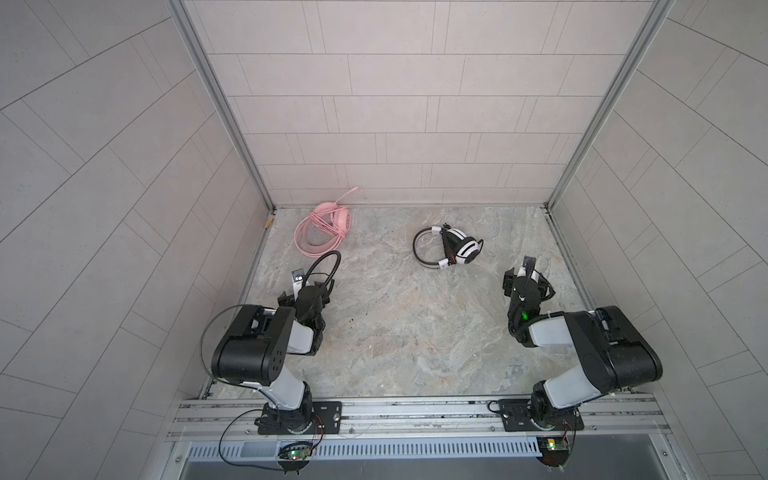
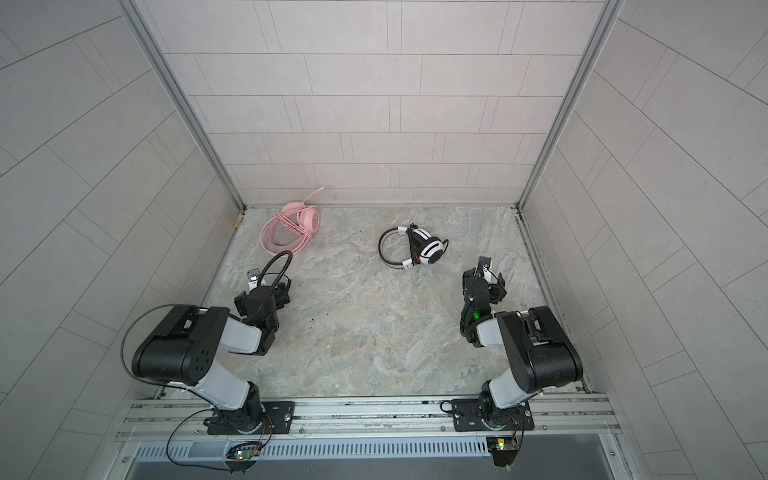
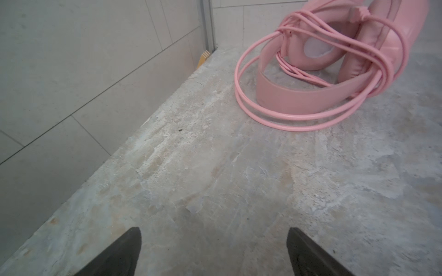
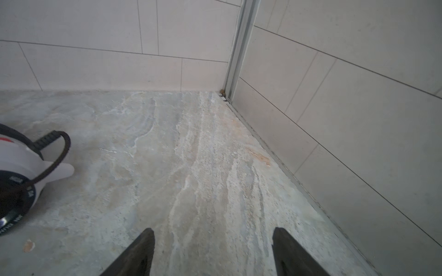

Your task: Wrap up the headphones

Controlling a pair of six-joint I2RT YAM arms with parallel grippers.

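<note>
The left arm (image 1: 249,345) is crouching at lower left over the worktop (image 1: 395,324), jaws wide and empty. The right arm (image 1: 615,349) is crouching at lower right, jaws apart and empty. The pink headphones (image 1: 324,228) are lying left of centre, the white-and-black headphones (image 1: 449,247) right of centre.

On the table (image 1: 395,332) the corner headset (image 1: 343,218) lies far back on the left, near the back wall (image 1: 395,124) and the left wall (image 1: 124,208), with its cable wound around it. My left pincer (image 3: 213,235) hangs in front of it, apart from it. The middle headset (image 1: 465,249) lies to the right of the corner one, well apart and a little nearer to me, and my right pincer (image 4: 213,235) hangs in front of it and further right, not touching it, near the right wall (image 1: 665,208).
</note>
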